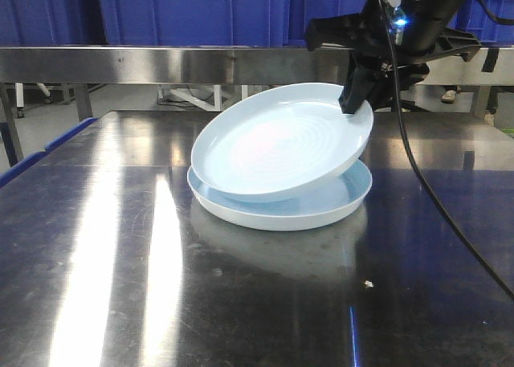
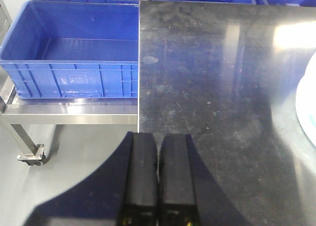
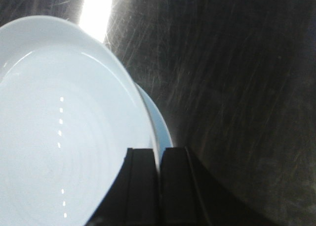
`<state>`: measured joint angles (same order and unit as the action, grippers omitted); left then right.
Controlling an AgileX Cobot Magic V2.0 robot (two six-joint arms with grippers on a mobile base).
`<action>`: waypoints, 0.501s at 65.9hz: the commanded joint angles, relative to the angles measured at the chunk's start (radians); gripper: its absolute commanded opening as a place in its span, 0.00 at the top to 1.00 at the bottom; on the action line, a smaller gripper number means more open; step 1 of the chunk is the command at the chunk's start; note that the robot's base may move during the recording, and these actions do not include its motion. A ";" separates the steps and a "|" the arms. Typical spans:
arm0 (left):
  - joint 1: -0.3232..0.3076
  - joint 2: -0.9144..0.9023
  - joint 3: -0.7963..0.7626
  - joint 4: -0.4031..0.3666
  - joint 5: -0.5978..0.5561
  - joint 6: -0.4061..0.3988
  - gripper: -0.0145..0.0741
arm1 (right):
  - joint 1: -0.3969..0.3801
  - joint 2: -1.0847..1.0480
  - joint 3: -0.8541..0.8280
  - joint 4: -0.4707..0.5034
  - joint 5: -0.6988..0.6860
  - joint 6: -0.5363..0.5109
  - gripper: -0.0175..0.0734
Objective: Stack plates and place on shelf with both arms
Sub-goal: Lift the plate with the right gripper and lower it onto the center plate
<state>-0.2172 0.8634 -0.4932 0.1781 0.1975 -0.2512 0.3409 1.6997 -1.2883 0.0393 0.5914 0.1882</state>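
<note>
Two pale white-blue plates sit mid-table. The lower plate (image 1: pixel 321 209) lies flat on the steel table (image 1: pixel 120 246). The upper plate (image 1: pixel 273 146) is tilted, its near-left edge resting in the lower one, its far-right rim raised. My right gripper (image 1: pixel 353 103) is shut on that raised rim; in the right wrist view its gripper (image 3: pixel 159 154) pinches the upper plate (image 3: pixel 64 137), with the lower plate's rim (image 3: pixel 160 124) showing beside it. My left gripper (image 2: pixel 158 139) is shut and empty over the table's left edge, far from the plates; a plate edge (image 2: pixel 307 102) shows at right.
A steel shelf rail (image 1: pixel 161 62) runs across the back with blue crates (image 1: pixel 201 14) behind it. In the left wrist view a blue crate (image 2: pixel 74 58) stands on a low steel cart (image 2: pixel 69 110) left of the table, with grey floor below.
</note>
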 commanded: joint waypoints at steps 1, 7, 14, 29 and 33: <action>-0.001 -0.008 -0.028 0.002 -0.083 -0.009 0.74 | 0.000 -0.046 -0.038 0.003 -0.060 -0.003 0.75; -0.001 -0.008 -0.028 0.002 -0.083 -0.009 0.74 | 0.000 -0.046 -0.038 0.003 -0.060 -0.003 0.75; -0.001 -0.008 -0.028 0.002 -0.083 -0.009 0.74 | 0.000 -0.046 -0.038 0.003 -0.060 -0.003 0.75; -0.001 -0.008 -0.028 0.002 -0.083 -0.009 0.74 | 0.000 -0.046 -0.038 0.003 -0.060 -0.003 0.72; -0.001 -0.008 -0.028 0.002 -0.083 -0.009 0.74 | 0.000 -0.046 -0.038 0.003 -0.060 -0.003 0.67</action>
<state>-0.2172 0.8634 -0.4932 0.1781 0.1975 -0.2512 0.3409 1.6997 -1.2883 0.0393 0.5908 0.1882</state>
